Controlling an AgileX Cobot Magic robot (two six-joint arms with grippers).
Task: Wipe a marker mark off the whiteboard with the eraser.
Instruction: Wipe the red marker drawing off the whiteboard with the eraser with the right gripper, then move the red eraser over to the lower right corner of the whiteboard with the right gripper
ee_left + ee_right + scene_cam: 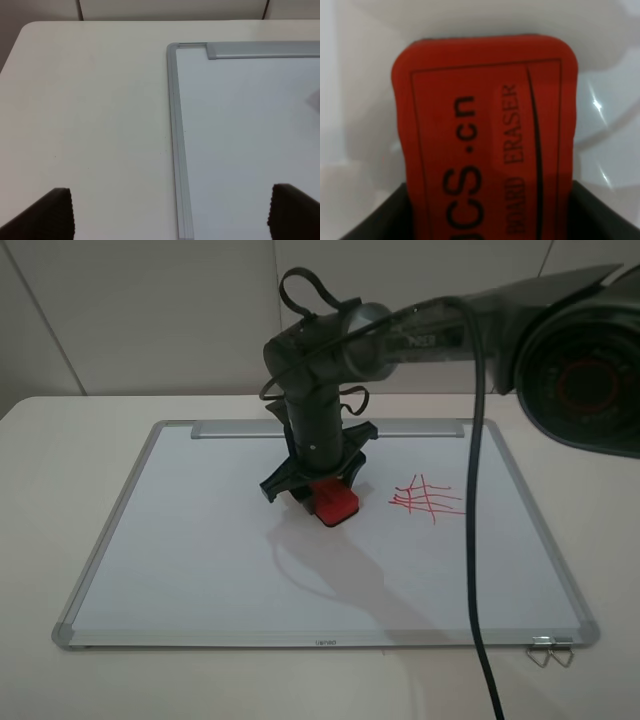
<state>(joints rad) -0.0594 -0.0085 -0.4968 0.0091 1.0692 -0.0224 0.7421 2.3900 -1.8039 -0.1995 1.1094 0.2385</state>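
Note:
The whiteboard (200, 540) lies flat on the table, its grey tray strip (330, 427) along the far edge. My right gripper (322, 488) reaches across to the board's middle and is shut on the red eraser (336, 503), which rests on the board surface. The right wrist view is filled by the eraser (485, 130) with its dark lettering, held between the dark fingers (380, 225). No flower-like marker mark shows in any view. My left gripper (170, 215) is open and well short of the whiteboard's (240, 125) far left corner, facing it.
A red crosshatch grid of straight lines (425, 498) is drawn on the board to the right of the eraser. A black cable (478, 540) hangs across the board's right side. Metal clips (550, 652) sit at the near right corner.

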